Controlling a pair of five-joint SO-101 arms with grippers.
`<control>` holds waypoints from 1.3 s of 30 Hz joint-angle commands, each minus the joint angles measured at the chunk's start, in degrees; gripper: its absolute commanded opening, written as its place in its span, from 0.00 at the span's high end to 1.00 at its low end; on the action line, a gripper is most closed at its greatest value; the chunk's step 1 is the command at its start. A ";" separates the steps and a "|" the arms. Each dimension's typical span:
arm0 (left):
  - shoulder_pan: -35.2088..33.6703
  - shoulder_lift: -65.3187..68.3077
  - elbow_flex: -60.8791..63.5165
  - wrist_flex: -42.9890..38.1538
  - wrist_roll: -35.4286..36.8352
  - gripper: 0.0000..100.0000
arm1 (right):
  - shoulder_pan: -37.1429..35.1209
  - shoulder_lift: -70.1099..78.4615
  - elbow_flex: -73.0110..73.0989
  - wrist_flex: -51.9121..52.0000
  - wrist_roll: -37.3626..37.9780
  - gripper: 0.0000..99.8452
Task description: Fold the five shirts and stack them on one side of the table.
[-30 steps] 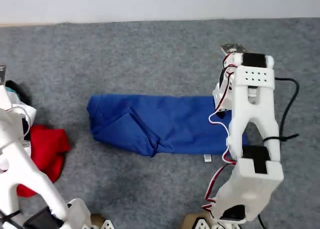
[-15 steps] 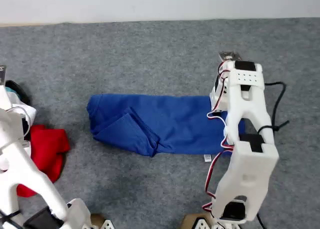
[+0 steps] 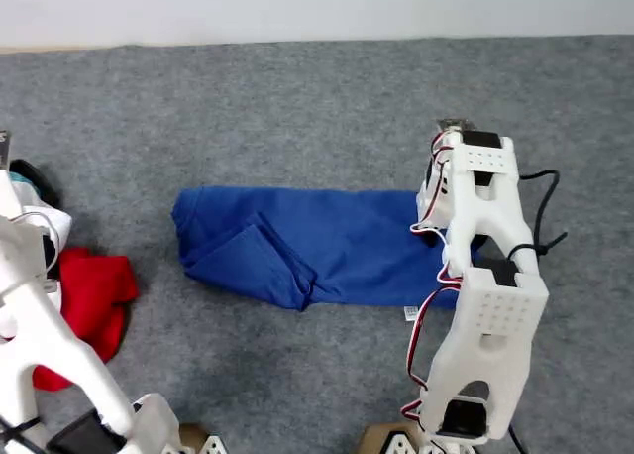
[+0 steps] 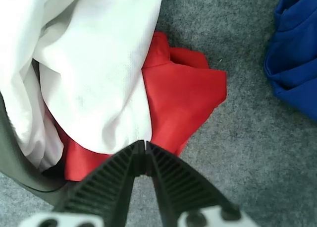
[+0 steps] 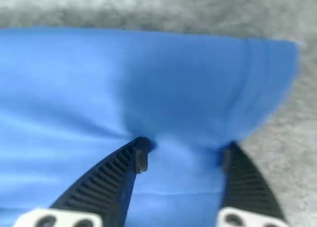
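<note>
A blue shirt [image 3: 317,246], folded lengthwise into a long band, lies across the middle of the grey table. My right gripper [image 5: 182,155] stands open over the shirt's right end, both fingertips pressed down into the blue cloth [image 5: 148,88]. In the high view the right arm [image 3: 480,236] covers that end. My left gripper [image 4: 146,150] is shut with nothing in it, hovering over a red shirt [image 4: 183,98] that lies partly under a white shirt [image 4: 84,58]. The red shirt [image 3: 89,300] is at the table's left edge.
The grey felt table [image 3: 297,107] is bare behind the blue shirt. A dark garment [image 3: 35,181] and a bit of teal cloth peek out at the far left beside the left arm [image 3: 40,345]. A small white tag [image 3: 411,313] sits at the blue shirt's near edge.
The right arm has lowered and drawn slightly nearer over the blue shirt's right end. The shirt and the left arm have not moved.
</note>
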 commanded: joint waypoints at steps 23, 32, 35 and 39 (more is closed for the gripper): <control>-0.26 -2.02 -0.31 1.23 0.44 0.99 | 16.75 -6.64 -2.81 5.32 19.69 0.99; -0.26 -2.02 -0.31 1.23 0.44 0.99 | 26.68 1.36 -18.90 9.54 24.09 0.99; -0.26 -2.02 -0.22 1.23 0.44 0.99 | 25.98 3.21 -21.19 13.05 25.41 0.99; -0.26 -2.02 -0.22 1.23 0.44 0.99 | 23.52 1.98 -21.71 16.40 25.58 0.99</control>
